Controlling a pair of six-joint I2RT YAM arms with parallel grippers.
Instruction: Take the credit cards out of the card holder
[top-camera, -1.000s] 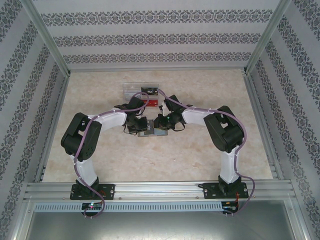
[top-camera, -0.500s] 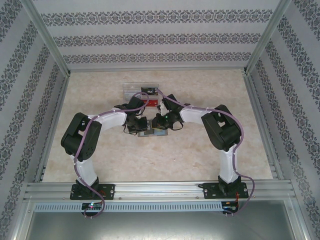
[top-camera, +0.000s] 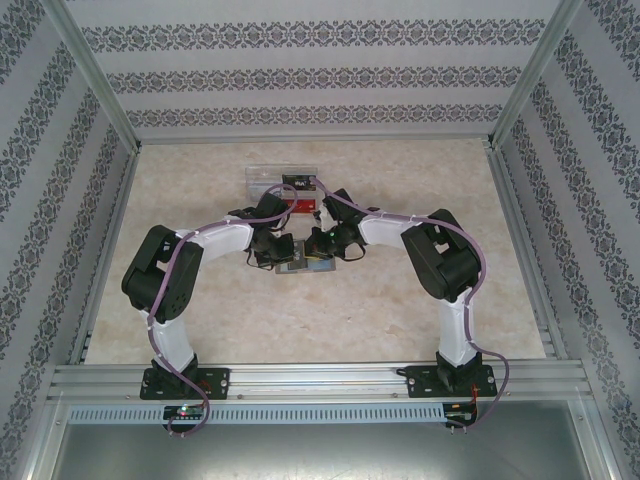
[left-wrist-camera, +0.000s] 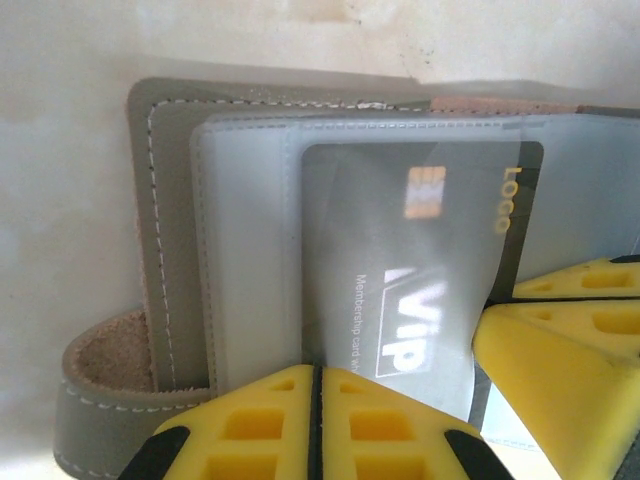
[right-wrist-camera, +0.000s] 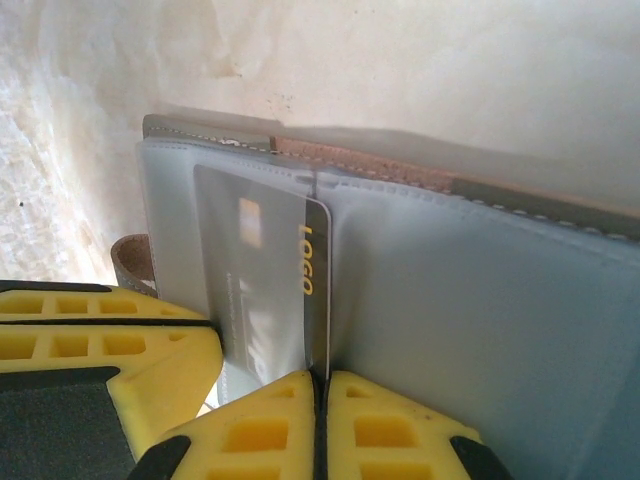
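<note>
Left wrist view: open card holder (left-wrist-camera: 170, 260) lies flat, long axis left-right

On the desk (left-wrist-camera: 60, 150), the left gripper (left-wrist-camera: 315, 420) is closed over the holder's near edge. The grey credit card (left-wrist-camera: 400, 260) points its LOGO edge at the right gripper (right-wrist-camera: 322, 405), which is clamped on it.

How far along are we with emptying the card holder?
Done: a black card and a red card lie at the clear tray, away from the card holder. In hand: the left claw is shut at the holder's near edge, and the right claw, shut, appears to pinch the exposed edge of the grey VIP card, which sits mostly in its slot. Left: draw that card out.
</note>
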